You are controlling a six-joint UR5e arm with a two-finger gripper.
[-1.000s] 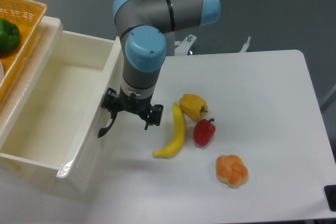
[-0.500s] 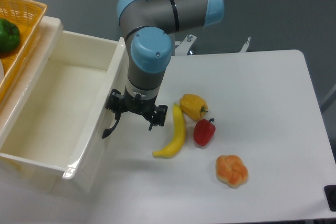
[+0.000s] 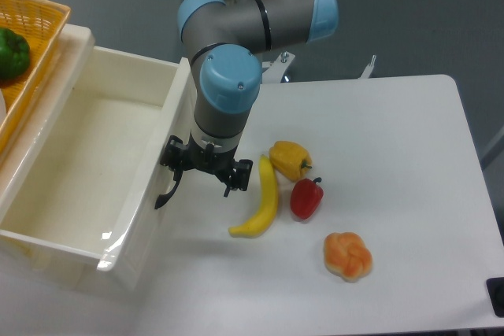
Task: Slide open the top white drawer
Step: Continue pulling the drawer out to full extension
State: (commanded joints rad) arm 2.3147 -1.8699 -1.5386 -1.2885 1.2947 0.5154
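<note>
Further out: top white drawer [image 3: 87, 171], handle rightward.

Drawer: you see the top white drawer [image 3: 87, 159] slid far out over the table.
Look: cream-white, deep, rectangular, nothing inside.
Handle: curved, black, on its front panel.

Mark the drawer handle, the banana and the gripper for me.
Handle [image 3: 164, 194], fixed camera, on its lower curved black end.
Banana [image 3: 263, 203], fixed camera, on the middle of its yellow body.
Gripper [image 3: 206, 175], fixed camera, midway between the two black fingertips.
</note>
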